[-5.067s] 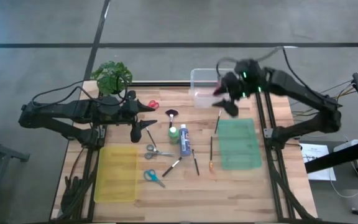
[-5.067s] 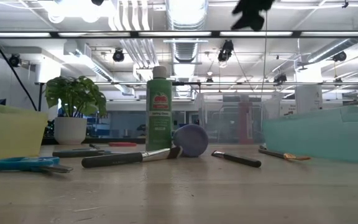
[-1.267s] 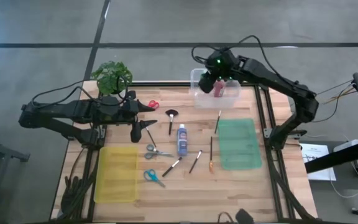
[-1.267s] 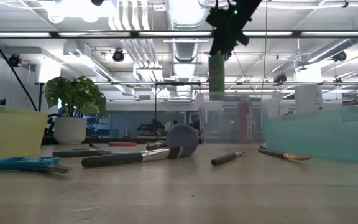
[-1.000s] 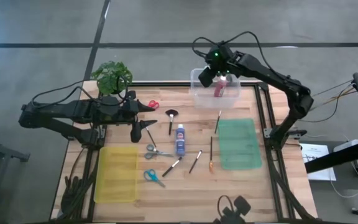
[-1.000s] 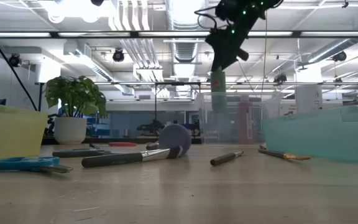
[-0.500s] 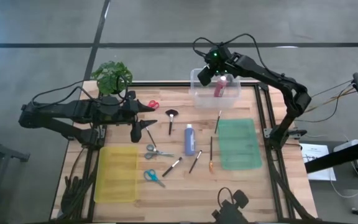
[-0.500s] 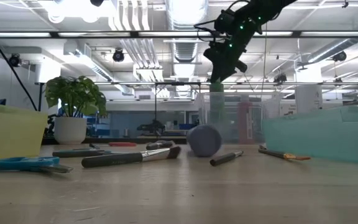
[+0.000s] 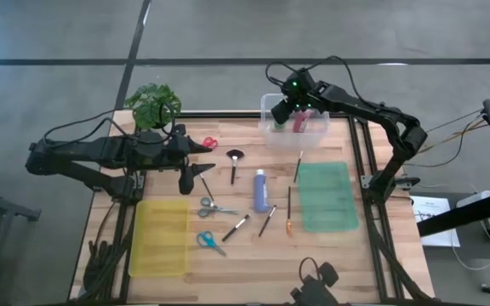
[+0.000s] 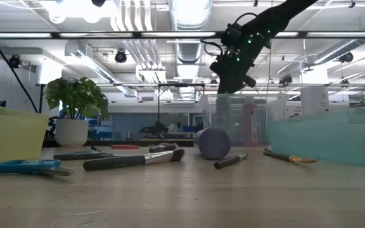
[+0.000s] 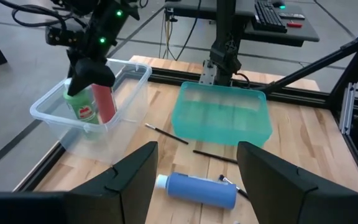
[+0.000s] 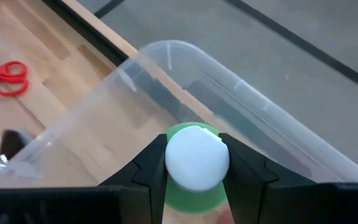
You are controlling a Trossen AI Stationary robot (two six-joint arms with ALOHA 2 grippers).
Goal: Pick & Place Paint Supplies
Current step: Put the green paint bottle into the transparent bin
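The right claw (image 9: 289, 108) is positioned over the clear plastic bin (image 9: 272, 134) at the far edge of the bench (image 9: 228, 255), with its fingers (image 12: 148, 165) clamped on the white cap of the green paint bottle (image 12: 192, 160). The bottle stands upright inside the bin, just beside a pink bottle (image 11: 106, 102) that is also in the bin. The left claw (image 9: 196, 172) is held high over the bench near the potted plant (image 9: 152, 104), and its fingers (image 11: 135, 174) stand apart with nothing between them. A blue paint bottle (image 9: 260, 190) lies on its side at mid-bench, between the left claw and the green tray (image 9: 327, 196). One thin brush (image 9: 298, 167) lies just beside the green tray's near-left corner area, and a second (image 9: 288, 204) lies along the tray's left side. Two more dark brushes (image 9: 267, 220) lie close to the blue bottle, and a fan-shaped brush (image 9: 233, 161) lies nearer the bin. Red scissors (image 9: 209, 143) lie near the plant. Grey-handled scissors (image 9: 213, 205) and blue-handled scissors (image 9: 209, 242) lie just beside the yellow tray (image 9: 160, 238). Both trays hold nothing visible.
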